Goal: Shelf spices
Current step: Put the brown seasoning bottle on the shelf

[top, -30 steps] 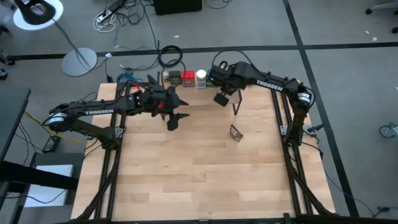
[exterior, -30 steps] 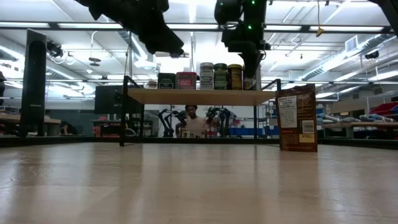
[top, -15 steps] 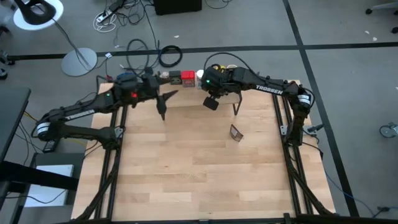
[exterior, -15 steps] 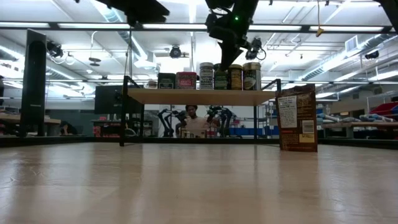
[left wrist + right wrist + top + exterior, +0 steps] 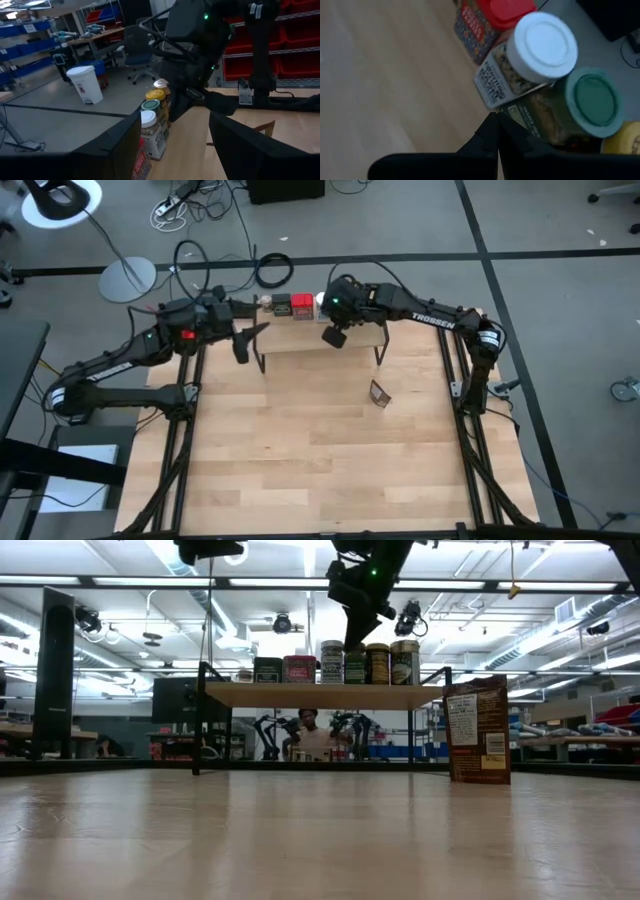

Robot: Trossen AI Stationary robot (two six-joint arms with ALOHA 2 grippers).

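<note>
The shelf (image 5: pixel 320 695) stands at the table's far edge. On it, in a row, are a dark tin (image 5: pixel 267 670), a red tin (image 5: pixel 299 669), a white-lidded jar (image 5: pixel 540 45), a green-lidded jar (image 5: pixel 592 100), a yellow-lidded jar (image 5: pixel 377 663) and a silver-capped jar (image 5: pixel 405 661). A brown package (image 5: pixel 379 393) stands upright on the table in front of the shelf. My right gripper (image 5: pixel 495 120) is shut, slanting down over the white-lidded and green-lidded jars. My left gripper (image 5: pixel 250 340) hangs open and level, high off the shelf's left end, holding nothing. My right gripper's shut fingertips (image 5: pixel 492 131) come down at a slant from the near side, at the seam between the white-lidded jar's label (image 5: pixel 495 82) and the green-lidded jar's side (image 5: pixel 535 115). I cannot tell whether they touch either jar.
The wooden table (image 5: pixel 320 470) lies bare in front of the shelf apart from the brown package. Black frame rails (image 5: pixel 180 450) run along both sides. Cables (image 5: pixel 272 272) and a lamp base (image 5: pixel 128 278) lie on the floor behind.
My left gripper has risen and drawn back toward the table's far left corner, tipping up to level, still open. My right gripper, shut, has gone left along the shelf from the silver-capped jar at the row's right end to above the green-lidded jar. That silver-capped jar now stands uncovered.
</note>
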